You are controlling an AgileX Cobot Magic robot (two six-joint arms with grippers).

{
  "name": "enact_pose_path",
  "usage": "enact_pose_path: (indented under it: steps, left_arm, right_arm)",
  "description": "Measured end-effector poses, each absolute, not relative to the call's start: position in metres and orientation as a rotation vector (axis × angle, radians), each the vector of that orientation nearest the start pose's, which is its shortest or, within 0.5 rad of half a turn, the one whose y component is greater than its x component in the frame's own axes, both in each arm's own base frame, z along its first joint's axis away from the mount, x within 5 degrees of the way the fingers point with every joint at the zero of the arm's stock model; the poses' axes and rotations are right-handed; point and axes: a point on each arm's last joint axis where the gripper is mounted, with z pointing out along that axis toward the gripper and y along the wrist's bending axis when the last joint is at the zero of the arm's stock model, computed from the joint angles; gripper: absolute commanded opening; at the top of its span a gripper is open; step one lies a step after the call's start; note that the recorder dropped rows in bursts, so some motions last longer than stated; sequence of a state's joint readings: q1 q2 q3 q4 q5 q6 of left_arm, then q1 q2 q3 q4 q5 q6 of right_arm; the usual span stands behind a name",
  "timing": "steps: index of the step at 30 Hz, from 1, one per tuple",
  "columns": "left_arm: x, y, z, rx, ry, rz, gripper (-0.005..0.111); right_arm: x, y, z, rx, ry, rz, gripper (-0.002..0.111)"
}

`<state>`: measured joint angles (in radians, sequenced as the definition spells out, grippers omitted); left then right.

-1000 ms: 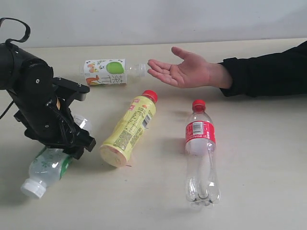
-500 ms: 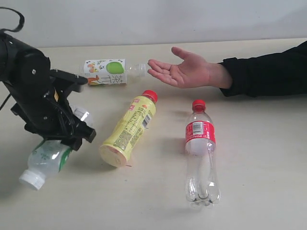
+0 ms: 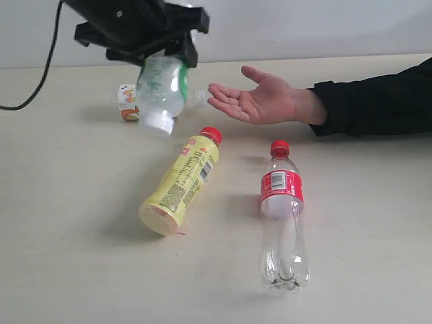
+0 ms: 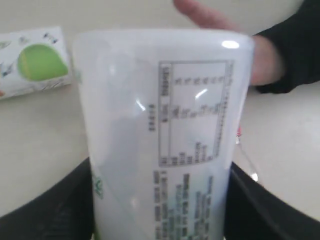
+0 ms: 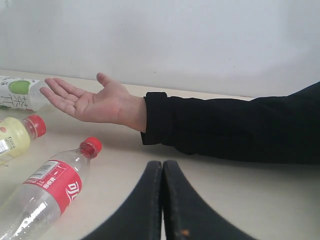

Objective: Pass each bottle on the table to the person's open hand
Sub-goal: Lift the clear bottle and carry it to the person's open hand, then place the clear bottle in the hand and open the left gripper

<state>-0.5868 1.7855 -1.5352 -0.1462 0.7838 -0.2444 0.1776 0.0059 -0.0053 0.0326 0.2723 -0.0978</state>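
Observation:
My left gripper is shut on the clear bottle with the green-white label, held in the air with its white cap pointing down, just left of the person's open hand. The short green-apple bottle lies on the table behind it, partly hidden. The yellow bottle with red cap lies in the middle. The clear bottle with red cap and label lies to its right. My right gripper is shut and empty, out of the exterior view.
The person's black sleeve reaches in from the right edge above the table. A black cable hangs from the left arm at the far left. A pale wall stands behind the table.
My left gripper has lifted the green-white bottle off the front left of the table and carried it up and right, close to the open hand. Hand and other bottles are unmoved.

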Motion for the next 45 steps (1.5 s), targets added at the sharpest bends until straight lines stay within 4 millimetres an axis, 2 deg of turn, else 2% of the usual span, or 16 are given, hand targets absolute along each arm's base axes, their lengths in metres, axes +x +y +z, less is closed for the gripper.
enact_pose_path:
  steps: [1,4,7,10,15,18,24,34,36,42,45]
  left_arm:
    - [0.337,-0.244,0.303,0.354,2.553,-0.543,0.0]
    - [0.355,-0.279,0.297,0.356,2.587,-0.665,0.0]
    - [0.376,-0.307,0.278,0.298,2.608,-0.819,0.0]
    - [0.39,-0.324,0.257,0.222,2.607,-0.932,0.0]
    - [0.406,-0.337,0.222,0.064,2.588,-1.035,0.0]
    - [0.418,-0.333,0.207,-0.05,2.583,-1.078,0.0]
    - [0.439,-0.307,0.203,-0.144,2.552,-1.058,0.0]
    - [0.444,-0.312,0.163,-0.231,2.622,-1.087,0.001]
    - [0.444,-0.312,0.16,-0.227,2.619,-1.086,0.006]
    - [0.445,-0.312,0.161,-0.223,2.608,-1.09,0.037]
    - [0.445,-0.312,0.161,-0.222,2.608,-1.091,0.047]
  right_arm:
    - [0.054,0.011,0.19,-0.22,1.743,0.089,0.0]
    - [0.054,0.011,0.19,-0.22,1.743,0.089,0.0]
    - [0.054,0.011,0.19,-0.22,1.743,0.089,0.0]
    - [0.054,0.011,0.19,-0.22,1.743,0.089,0.0]
    - [0.054,0.011,0.19,-0.22,1.743,0.089,0.0]
    - [0.054,0.011,0.19,-0.22,1.743,0.089,0.0]
    - [0.054,0.011,0.19,-0.22,1.743,0.089,0.0]
    - [0.054,0.011,0.19,-0.22,1.743,0.089,0.0]
    - [0.054,0.011,0.19,-0.22,1.743,0.089,0.0]
    - [0.054,0.011,0.19,-0.22,1.743,0.089,0.0]
    - [0.054,0.011,0.19,-0.22,1.743,0.089,0.0]
